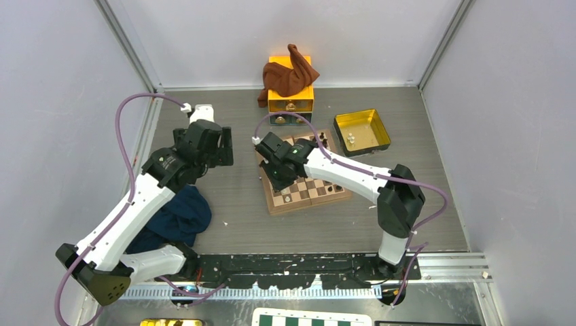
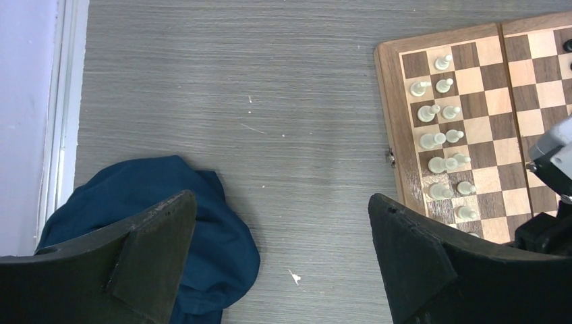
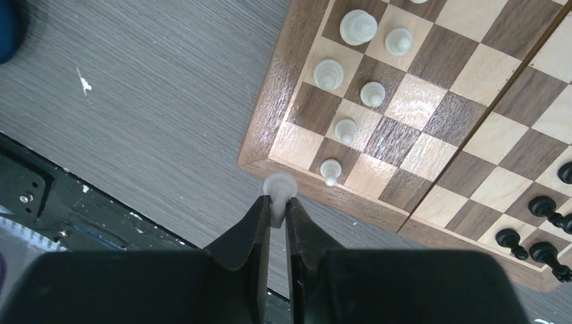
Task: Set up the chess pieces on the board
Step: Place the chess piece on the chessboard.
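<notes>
The wooden chessboard (image 1: pixel 319 193) lies mid-table; it also shows in the left wrist view (image 2: pixel 388 101) and the right wrist view (image 3: pixel 283 74). Cream-white pieces (image 2: pixel 442 115) stand in two files along its left edge, and dark pieces (image 3: pixel 539 209) stand at the opposite side. My right gripper (image 3: pixel 277 201) is shut on a cream-white piece (image 3: pixel 278 185), held above the board's near left corner next to a white pawn (image 3: pixel 330 170). My left gripper (image 2: pixel 283 223) is open and empty, above bare table left of the board.
A dark blue cloth (image 1: pixel 178 217) lies left of the board, also in the left wrist view (image 2: pixel 168 202). A yellow tray (image 1: pixel 344 128) holding a few white pieces stands back right. An orange drawer box (image 1: pixel 302 98) under a brown cloth (image 1: pixel 285 76) stands behind the board.
</notes>
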Robot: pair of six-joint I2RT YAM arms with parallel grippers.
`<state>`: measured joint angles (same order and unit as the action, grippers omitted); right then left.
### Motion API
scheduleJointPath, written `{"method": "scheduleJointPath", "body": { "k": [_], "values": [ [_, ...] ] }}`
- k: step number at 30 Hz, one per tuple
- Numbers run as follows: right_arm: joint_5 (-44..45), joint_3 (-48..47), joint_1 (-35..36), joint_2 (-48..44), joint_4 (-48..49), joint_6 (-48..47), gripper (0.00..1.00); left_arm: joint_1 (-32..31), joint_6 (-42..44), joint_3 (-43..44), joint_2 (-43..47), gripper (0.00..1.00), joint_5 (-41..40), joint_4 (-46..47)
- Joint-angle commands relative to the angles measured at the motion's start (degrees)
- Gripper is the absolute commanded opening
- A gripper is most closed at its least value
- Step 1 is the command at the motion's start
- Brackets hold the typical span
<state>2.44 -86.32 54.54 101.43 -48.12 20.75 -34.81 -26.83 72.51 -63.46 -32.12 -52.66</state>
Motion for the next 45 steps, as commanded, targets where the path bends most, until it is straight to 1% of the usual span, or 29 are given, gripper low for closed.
{"method": "scheduleJointPath", "body": {
  "k": [1,11,16,22,32,45],
  "values": [
    [1.0,0.9,0.2,0.2,4.8,-1.3,0.01,0.3,-0.6,-0.3,1.4,0.99,-1.6,0.3],
    [5.3,8.2,0.2,0.8,14.1,-2.1,0.01,0.5,0.2,-1.2,0.9,0.99,-1.1,0.8],
    [6.6,10.1,0.1,1.4,17.5,-2.2,0.01,0.9,1.1,-1.3,0.5,1.00,-0.9,1.3],
    [7.1,9.6,0.2,2.7,18.5,-2.2,0.01,1.5,2.3,-1.2,-0.2,1.00,-0.2,2.2],
    [6.6,7.4,0.2,4.9,17.3,-2.2,0.01,2.9,3.2,-1.9,-0.3,1.00,1.1,3.3],
    [5.7,7.1,0.2,5.3,16.9,-2.4,0.01,3.6,3.1,-2.1,-0.7,1.00,2.1,3.8]
  ]
}}
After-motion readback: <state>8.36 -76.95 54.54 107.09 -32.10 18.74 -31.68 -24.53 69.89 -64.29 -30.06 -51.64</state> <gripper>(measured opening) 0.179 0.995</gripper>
